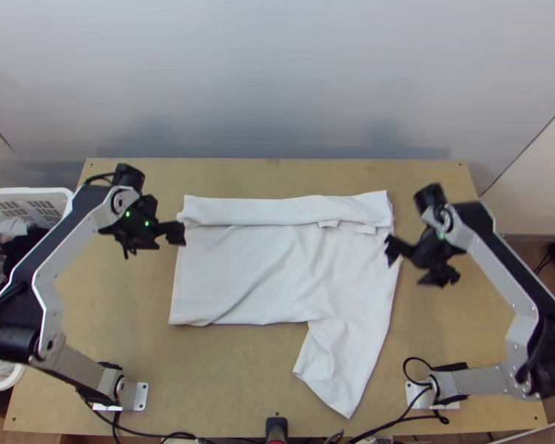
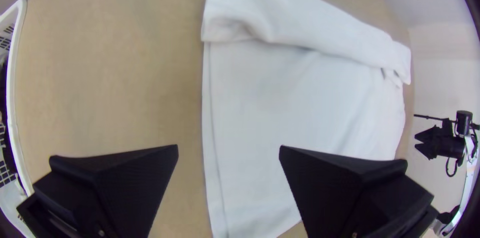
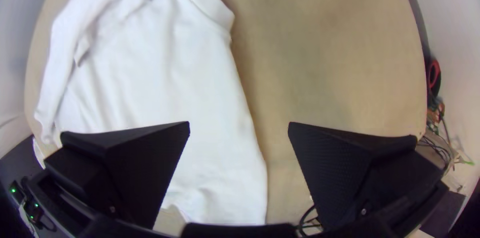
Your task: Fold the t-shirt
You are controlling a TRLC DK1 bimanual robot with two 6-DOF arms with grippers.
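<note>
The white t-shirt (image 1: pixel 233 266) lies mostly spread, its far side folded over in a long strip (image 1: pixel 277 211); a sleeve (image 1: pixel 337 370) extends toward the near edge at right. My left gripper (image 1: pixel 152 241) stands open by the shirt's left edge. In the left wrist view, that edge of the shirt (image 2: pixel 285 102) runs between the fingers of the left gripper (image 2: pixel 229 146). Open too, my right gripper (image 1: pixel 414 269) is beside the shirt's right edge. The right wrist view has the shirt (image 3: pixel 150 87) partly behind one finger of the right gripper (image 3: pixel 239 122). Neither grips cloth.
A white basket (image 1: pixel 33 194) with dark and light cloth stands off the table's left side. Bare wood (image 1: pixel 233 370) shows in front of the shirt, left of the sleeve. Cables (image 1: pixel 403 422) run along the near edge, and a pale wall (image 1: pixel 277 81) rises behind the table.
</note>
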